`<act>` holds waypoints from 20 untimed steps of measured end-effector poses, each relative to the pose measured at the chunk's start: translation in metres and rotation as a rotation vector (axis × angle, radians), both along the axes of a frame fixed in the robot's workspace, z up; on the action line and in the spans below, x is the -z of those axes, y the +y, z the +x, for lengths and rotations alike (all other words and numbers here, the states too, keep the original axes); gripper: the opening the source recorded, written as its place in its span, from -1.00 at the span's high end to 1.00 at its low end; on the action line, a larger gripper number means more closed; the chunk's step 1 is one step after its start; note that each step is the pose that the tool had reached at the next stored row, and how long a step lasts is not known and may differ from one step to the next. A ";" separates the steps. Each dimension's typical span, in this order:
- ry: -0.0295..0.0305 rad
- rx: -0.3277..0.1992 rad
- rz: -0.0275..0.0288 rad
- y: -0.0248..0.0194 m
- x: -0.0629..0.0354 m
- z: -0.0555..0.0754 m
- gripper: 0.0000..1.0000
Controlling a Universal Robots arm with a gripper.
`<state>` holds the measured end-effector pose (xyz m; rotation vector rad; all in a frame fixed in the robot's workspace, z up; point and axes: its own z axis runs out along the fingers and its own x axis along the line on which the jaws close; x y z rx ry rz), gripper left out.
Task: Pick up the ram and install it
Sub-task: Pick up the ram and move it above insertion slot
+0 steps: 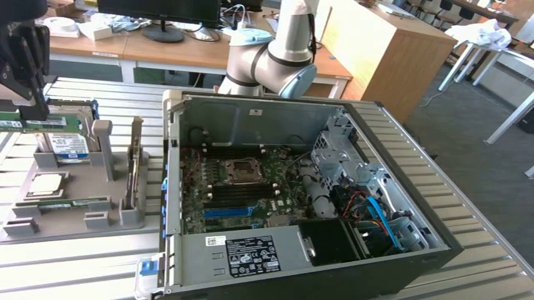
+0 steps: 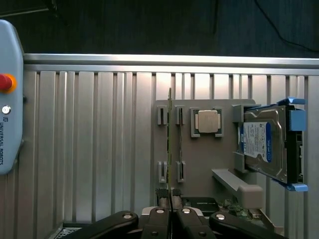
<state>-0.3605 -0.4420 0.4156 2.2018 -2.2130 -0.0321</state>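
Note:
In the exterior view my gripper [image 1: 35,114] hangs at the far left, shut on the ram [image 1: 46,123], a long green board held level above the grey parts holder [image 1: 75,219]. The wrist view shows this ram [image 2: 169,144] edge-on, running away from the shut gripper [image 2: 170,213] over the holder [image 2: 199,164]. A second green stick [image 1: 67,203] lies in the holder's front slots and appears as a thin stick [image 2: 180,142] beside the held one. The open computer case [image 1: 209,256] with its motherboard [image 1: 242,187] stands to the exterior view's right of the holder.
On the holder sit a square silver CPU chip [image 2: 208,121] and a hard drive [image 2: 264,144] with a blue-white label. A teach pendant [image 2: 7,99] lies on the ribbed metal table [image 2: 89,149]. The arm's base joint [image 1: 271,59] rises behind the case.

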 end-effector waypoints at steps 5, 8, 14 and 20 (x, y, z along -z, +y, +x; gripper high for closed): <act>0.0003 0.000 -0.0002 0.0000 -0.0002 0.000 0.77; 0.0002 0.000 -0.0001 0.0000 -0.0001 0.002 0.77; 0.0002 0.000 0.0000 0.0000 -0.0001 0.008 0.77; 0.0003 0.000 0.0007 0.0000 -0.0001 0.014 0.77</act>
